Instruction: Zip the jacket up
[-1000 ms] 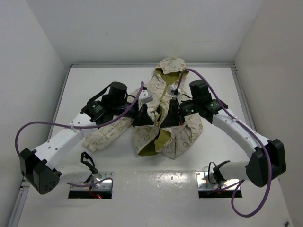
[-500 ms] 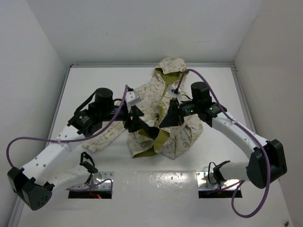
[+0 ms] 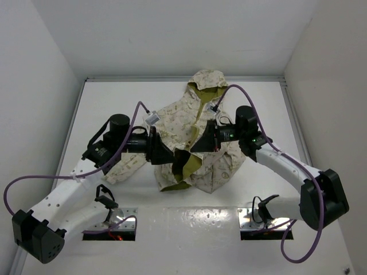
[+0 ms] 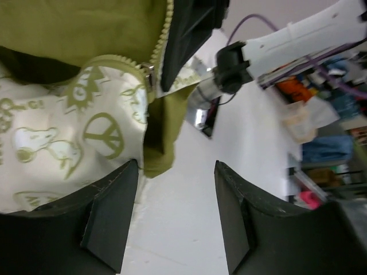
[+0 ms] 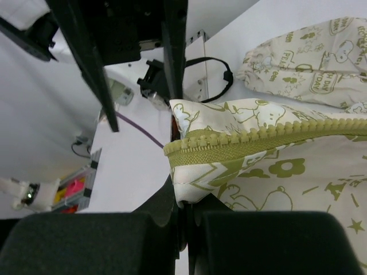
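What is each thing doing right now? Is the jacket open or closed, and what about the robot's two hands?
jacket: front open, not zipped up, olive lining showing.
left gripper: open, holding nothing.
right gripper: shut on the jacket's zipper edge.

small hooded cream cloth jacket (image 3: 221, 166): soft matt woven fabric, wrinkled, olive print flat | olive lining (image 4: 74, 28): matt cloth | olive zipper teeth (image 5: 258, 140): moulded, dull plastic look | my left hand (image 4: 175, 183), my right hand (image 5: 184, 229): black matt plastic, faintly grained | white table (image 3: 189, 229): smooth, glossy
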Controlling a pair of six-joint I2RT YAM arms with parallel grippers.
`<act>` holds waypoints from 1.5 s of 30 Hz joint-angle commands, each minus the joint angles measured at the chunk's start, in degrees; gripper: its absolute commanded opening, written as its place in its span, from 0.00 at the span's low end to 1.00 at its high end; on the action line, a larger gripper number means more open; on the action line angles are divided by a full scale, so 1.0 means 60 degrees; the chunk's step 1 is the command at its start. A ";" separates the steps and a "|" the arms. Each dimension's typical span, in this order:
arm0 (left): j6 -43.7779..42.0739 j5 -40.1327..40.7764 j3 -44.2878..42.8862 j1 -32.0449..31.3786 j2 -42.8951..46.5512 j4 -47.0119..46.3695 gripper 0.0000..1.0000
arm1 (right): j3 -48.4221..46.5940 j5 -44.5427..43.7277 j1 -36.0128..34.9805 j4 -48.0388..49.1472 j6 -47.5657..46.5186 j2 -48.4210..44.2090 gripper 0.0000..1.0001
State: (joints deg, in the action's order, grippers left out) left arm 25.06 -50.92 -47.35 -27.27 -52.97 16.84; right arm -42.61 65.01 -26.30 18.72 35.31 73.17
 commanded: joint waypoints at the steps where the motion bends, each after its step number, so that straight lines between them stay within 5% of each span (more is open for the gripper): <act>1: 0.2001 -0.0801 -0.0164 0.0091 -0.0091 -0.1223 0.61 | 0.0114 -0.0537 -0.0054 0.1786 0.1453 -0.0153 0.00; 10: 0.3966 -0.0992 0.0346 0.0091 -0.0488 -0.2761 0.55 | 0.0437 -0.1402 -0.0157 0.2666 0.2801 0.0007 0.00; 31: 0.5432 0.0782 0.0729 0.0383 -0.1030 -0.4519 0.57 | 0.0773 -0.1871 -0.0596 0.3472 0.3871 0.0037 0.00; 43: 0.5433 0.0606 0.0817 0.0384 -0.1030 -0.4696 0.01 | 0.0745 -0.2003 -0.0611 0.3516 0.3944 -0.0021 0.00; 45: 0.5040 0.0605 0.0817 0.0472 -0.1030 -0.4405 0.00 | 0.0744 -0.2032 -0.0567 0.3501 0.3944 -0.0022 0.00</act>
State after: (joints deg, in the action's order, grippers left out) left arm 57.10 -46.28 -42.50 -25.32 -59.90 -8.27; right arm -37.52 53.74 -29.41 35.66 58.54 73.67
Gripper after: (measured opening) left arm 0.015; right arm 0.009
